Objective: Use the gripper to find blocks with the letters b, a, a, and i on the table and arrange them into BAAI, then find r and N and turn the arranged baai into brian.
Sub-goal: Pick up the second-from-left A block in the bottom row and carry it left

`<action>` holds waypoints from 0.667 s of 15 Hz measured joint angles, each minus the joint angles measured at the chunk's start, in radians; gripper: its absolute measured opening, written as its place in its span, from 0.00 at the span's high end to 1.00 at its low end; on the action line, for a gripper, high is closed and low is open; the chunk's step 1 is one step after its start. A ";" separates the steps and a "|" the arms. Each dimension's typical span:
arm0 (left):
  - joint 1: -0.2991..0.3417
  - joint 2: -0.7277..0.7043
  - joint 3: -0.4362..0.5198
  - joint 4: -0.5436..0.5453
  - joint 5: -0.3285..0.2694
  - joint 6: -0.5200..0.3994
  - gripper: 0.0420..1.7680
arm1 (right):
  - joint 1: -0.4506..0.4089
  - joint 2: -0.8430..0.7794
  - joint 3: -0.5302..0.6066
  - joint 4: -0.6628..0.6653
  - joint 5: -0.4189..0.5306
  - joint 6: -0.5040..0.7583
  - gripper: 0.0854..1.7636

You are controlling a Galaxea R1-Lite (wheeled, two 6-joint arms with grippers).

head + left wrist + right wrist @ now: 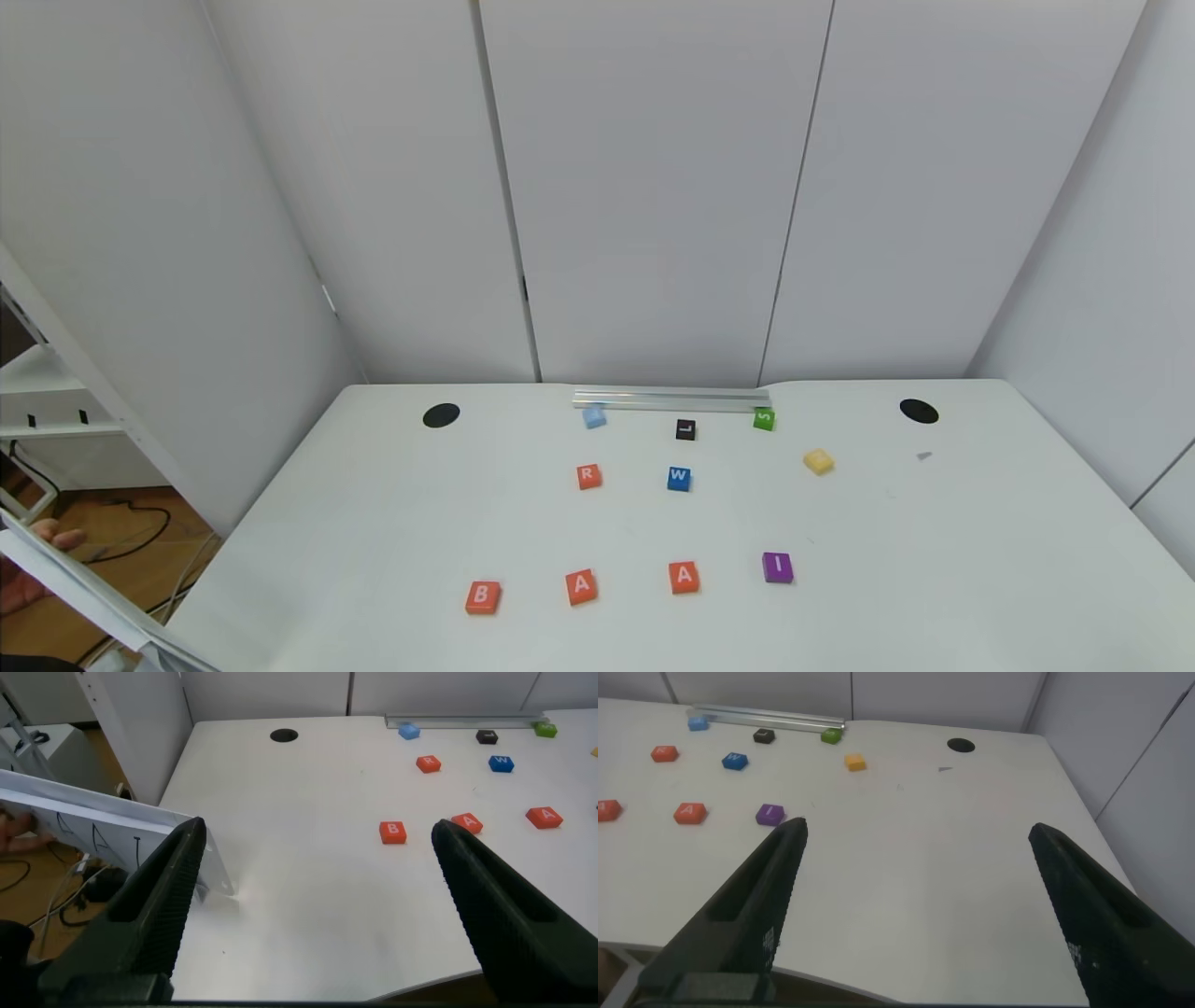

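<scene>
BAAI is already lined up on the desk (392,523); both grippers are hanging wide open and empty. You're now going for R (588,476), at 12 o'clock from the left A (581,586).

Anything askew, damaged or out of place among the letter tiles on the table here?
Nothing damaged or spilled. B, A, A and I already sit in a row, though it slants, loosely spaced, each tile slightly rotated. R and the yellow tile lie apart behind it. Both grippers hang open, clear of everything.
</scene>
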 joint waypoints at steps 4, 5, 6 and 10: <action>0.000 0.000 0.000 0.000 0.000 0.000 0.03 | 0.000 0.000 0.000 0.000 0.000 0.000 0.03; 0.000 0.000 0.000 0.000 0.000 0.000 0.03 | 0.000 0.000 0.000 0.000 -0.001 0.000 0.03; 0.000 0.000 0.000 0.000 0.000 0.000 0.03 | 0.000 0.000 0.000 0.000 0.000 0.000 0.03; 0.000 0.000 0.000 0.000 0.000 0.000 0.03 | 0.001 0.000 0.000 0.000 0.000 0.000 0.03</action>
